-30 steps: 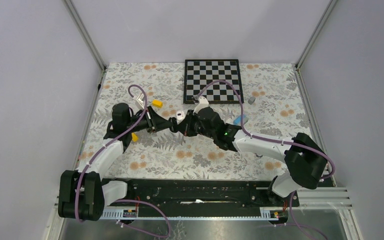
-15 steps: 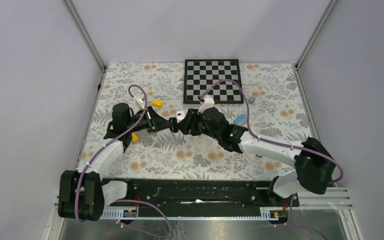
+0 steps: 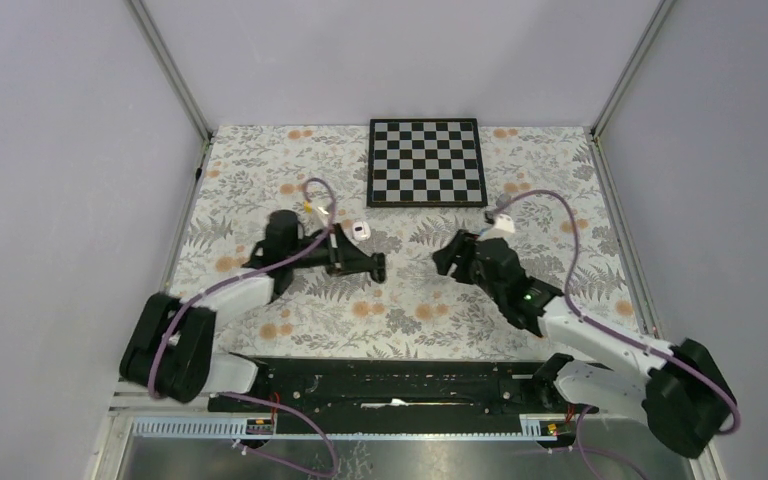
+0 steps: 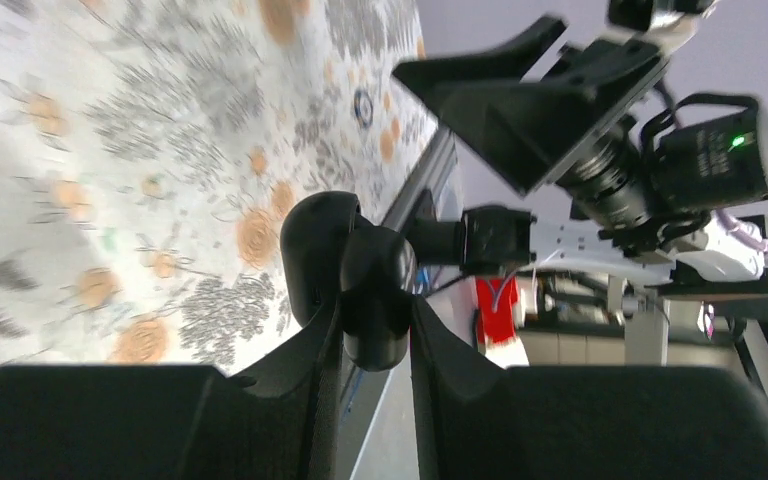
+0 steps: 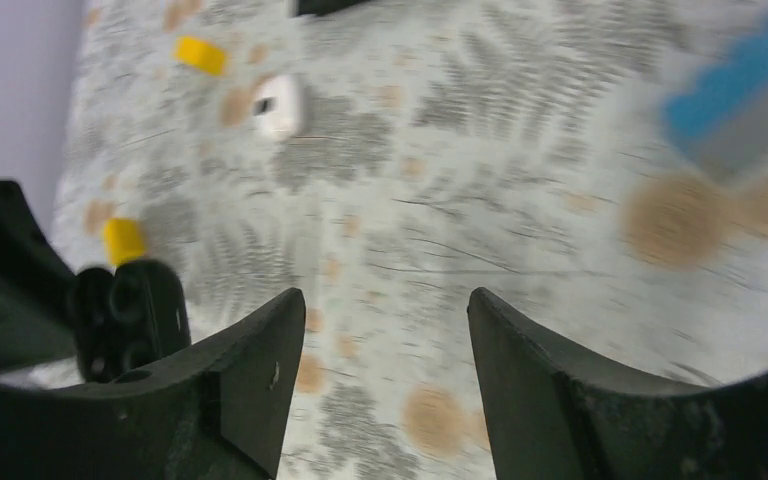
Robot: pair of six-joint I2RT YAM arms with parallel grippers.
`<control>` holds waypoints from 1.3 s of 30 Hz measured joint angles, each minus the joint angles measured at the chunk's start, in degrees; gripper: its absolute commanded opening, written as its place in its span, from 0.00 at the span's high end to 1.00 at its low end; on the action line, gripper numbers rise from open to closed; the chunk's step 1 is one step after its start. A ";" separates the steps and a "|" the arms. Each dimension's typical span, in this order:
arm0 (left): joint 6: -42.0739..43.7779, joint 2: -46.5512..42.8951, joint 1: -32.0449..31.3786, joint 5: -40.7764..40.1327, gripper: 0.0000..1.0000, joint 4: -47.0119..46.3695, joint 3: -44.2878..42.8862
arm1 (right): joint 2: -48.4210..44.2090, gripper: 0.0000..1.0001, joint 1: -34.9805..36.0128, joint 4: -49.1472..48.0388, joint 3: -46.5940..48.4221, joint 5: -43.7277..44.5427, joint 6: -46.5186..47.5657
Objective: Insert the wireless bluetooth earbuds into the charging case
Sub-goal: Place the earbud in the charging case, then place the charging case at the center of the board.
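My left gripper (image 3: pixel 371 268) is shut on the black charging case (image 4: pixel 372 300), a rounded black shell pinched between both fingers above the floral mat. The case's inside faces away, so the wireless bluetooth earbuds are hidden from me. To the right, apart from the case, my right gripper (image 3: pixel 445 262) is open. The right wrist view shows only mat between my right gripper's (image 5: pixel 385 300) fingers, with the left gripper (image 5: pixel 128 318) at the left edge. A small white rounded thing (image 3: pixel 358 232) lies on the mat just behind the left gripper; whether it is a case or a bud I cannot tell.
A chessboard (image 3: pixel 426 160) lies at the back of the mat. Two yellow blocks (image 5: pixel 203 55) (image 5: pixel 122 240) and a blue block (image 5: pixel 740 90) lie on the mat. Frame posts and grey walls close in the sides. The arms' base rail (image 3: pixel 390 385) runs along the near edge.
The right gripper was shut at the case against the left gripper; it has opened and drawn back to the right. The left gripper, still holding the case, has swung right and nearer.
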State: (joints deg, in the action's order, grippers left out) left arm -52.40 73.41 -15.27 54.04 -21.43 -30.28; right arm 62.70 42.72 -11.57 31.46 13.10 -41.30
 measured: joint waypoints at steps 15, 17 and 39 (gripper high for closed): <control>-12.63 36.61 -14.86 -3.52 1.00 -28.55 -6.86 | -32.30 0.26 -7.17 22.84 -6.40 9.33 1.75; -12.48 36.96 -14.86 -3.76 1.00 -28.79 -6.86 | -32.76 0.26 -7.17 25.09 -7.48 9.81 1.75; 6.64 28.02 -15.10 -15.87 0.47 2.69 -10.60 | -28.89 0.02 -7.17 26.27 -7.67 9.73 1.92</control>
State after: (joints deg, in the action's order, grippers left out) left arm -45.76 101.43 -30.37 38.17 -18.74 -40.88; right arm 33.80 35.55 14.70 23.79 22.83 -39.38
